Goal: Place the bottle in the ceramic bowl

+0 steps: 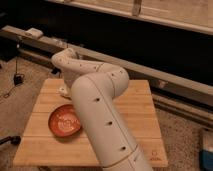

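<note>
The orange-red ceramic bowl (63,121) with pale markings inside sits on the wooden table (140,107), at its left front. My white arm rises from the bottom of the view, crosses the table's middle and bends down at the back left. The gripper (64,91) hangs there, just behind the bowl and low over the table; only a pale bit of it shows below the wrist. I cannot pick out the bottle: it is either hidden by the arm or part of that pale bit. The arm covers the bowl's right edge.
A long dark rail (165,80) runs behind the table with a small pale box (34,33) on its left end. Cables (15,80) lie on the carpet at the left. A blue object (206,150) stands at the right edge.
</note>
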`<state>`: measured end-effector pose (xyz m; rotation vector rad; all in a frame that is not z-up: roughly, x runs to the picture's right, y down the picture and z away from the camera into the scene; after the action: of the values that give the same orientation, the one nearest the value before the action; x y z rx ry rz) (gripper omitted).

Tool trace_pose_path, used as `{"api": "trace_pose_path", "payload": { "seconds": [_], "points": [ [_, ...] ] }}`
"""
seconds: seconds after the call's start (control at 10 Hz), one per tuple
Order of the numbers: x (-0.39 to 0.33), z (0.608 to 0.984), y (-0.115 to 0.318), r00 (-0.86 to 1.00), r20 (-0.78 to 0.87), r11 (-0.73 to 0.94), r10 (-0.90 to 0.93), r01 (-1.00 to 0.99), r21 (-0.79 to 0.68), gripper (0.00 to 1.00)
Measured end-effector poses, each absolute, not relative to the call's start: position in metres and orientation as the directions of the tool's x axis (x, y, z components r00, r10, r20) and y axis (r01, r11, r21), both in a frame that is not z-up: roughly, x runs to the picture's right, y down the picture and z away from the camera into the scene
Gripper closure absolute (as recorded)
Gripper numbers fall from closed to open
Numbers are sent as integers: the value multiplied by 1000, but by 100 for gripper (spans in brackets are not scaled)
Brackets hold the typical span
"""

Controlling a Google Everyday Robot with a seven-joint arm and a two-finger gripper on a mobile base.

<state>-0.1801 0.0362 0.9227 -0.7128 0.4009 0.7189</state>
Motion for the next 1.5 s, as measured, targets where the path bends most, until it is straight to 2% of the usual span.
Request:
{"api": "trace_pose_path", "payload": {
  "seconds": [0.8, 0.9, 1.1, 1.4, 1.5],
  "points": [
    [-205, 952, 52, 721, -565, 550, 402, -683, -481, 36],
    [-207, 952, 53, 722, -568, 554, 396, -681, -479, 40],
    [-210, 949, 52, 716, -570, 557, 404, -687, -468, 60],
    [-202, 918, 33, 691, -562, 553, 455, -714, -430, 91],
    [-195, 910, 31, 681, -561, 550, 471, -724, -417, 98]
  ]
}}
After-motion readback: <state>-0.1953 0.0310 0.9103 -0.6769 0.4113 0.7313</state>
